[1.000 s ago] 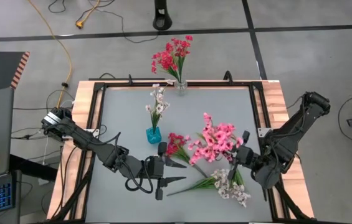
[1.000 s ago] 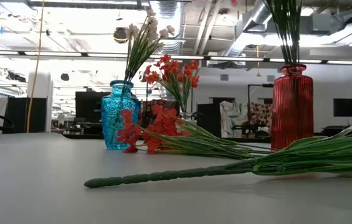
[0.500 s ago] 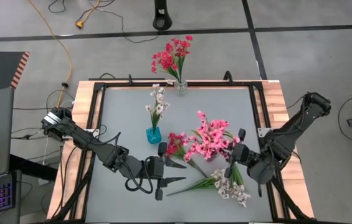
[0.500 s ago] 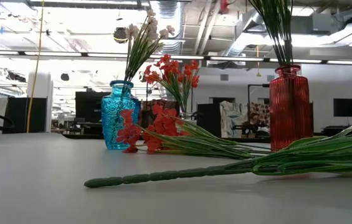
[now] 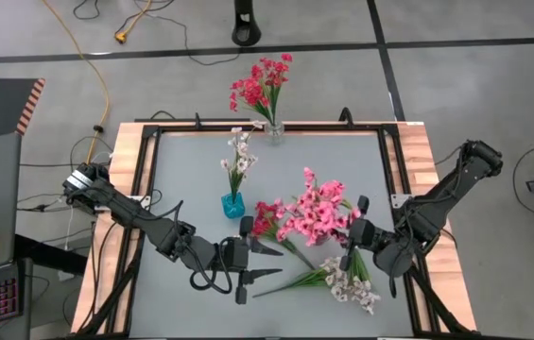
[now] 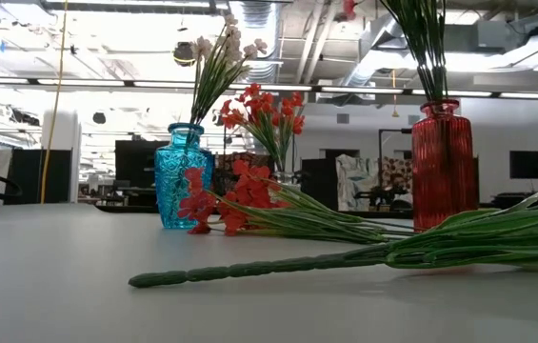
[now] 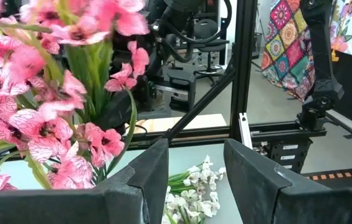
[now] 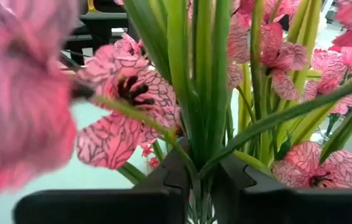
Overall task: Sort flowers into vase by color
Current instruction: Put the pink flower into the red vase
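Where the left arm reaches across the grey worktop (image 5: 191, 179) from the left edge, its left hand (image 5: 265, 262) is held high near the front, its two dark fingers (image 7: 139, 180) standing apart with nothing between them. Just to its right lies a red sprig (image 5: 268, 218), its blossoms pointing toward the blue vase (image 5: 233, 205), which stands upright a little farther back and holds a white sprig (image 5: 238, 156). In the low view the red sprig (image 6: 226, 202) lies on the worktop in front of the blue vase (image 6: 184, 176). Farther back, at the far edge of the worktop, a clear vase (image 5: 274, 129) holds a bunch of red flowers (image 5: 261, 84). Right of centre, the pink bunch (image 5: 320, 212) stands in the red vase (image 6: 444, 164), which shows only in the low view. The right hand (image 5: 353, 233) comes in from the right edge and has its fingers (image 8: 169, 177) together around the pink bunch's green stems (image 8: 197, 99), just below the blossoms. Nearer the front, a white sprig (image 5: 350, 280) lies flat on the worktop, stem pointing left toward the left hand.
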You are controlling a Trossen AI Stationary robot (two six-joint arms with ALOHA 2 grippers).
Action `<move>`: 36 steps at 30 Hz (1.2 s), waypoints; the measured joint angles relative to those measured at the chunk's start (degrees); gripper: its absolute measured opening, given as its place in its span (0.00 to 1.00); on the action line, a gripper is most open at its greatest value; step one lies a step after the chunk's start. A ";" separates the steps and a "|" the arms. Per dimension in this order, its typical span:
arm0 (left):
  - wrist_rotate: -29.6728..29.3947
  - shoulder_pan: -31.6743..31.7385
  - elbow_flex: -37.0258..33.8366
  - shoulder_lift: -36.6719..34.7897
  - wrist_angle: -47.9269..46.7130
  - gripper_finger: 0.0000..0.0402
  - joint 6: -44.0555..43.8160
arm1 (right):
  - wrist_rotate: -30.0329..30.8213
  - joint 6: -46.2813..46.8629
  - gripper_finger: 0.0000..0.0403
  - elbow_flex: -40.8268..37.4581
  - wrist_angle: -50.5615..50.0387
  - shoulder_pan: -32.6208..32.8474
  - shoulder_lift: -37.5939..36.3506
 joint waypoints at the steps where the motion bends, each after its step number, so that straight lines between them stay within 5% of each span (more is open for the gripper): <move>1: 0.00 0.00 0.00 0.00 -0.02 0.36 0.00 | -0.07 0.00 0.20 0.00 -0.02 0.02 0.00; 6: 0.00 0.00 0.00 0.00 0.00 0.36 -0.02 | -1.36 -0.02 0.34 0.00 -0.29 0.01 0.00; 16: 0.00 0.00 0.00 0.00 -0.09 0.36 0.00 | -13.17 0.04 0.51 0.00 -6.19 0.02 -0.02; 36: 0.00 -0.01 0.00 0.00 -0.11 0.36 0.00 | -13.02 0.04 0.32 0.00 -6.02 -1.81 -0.02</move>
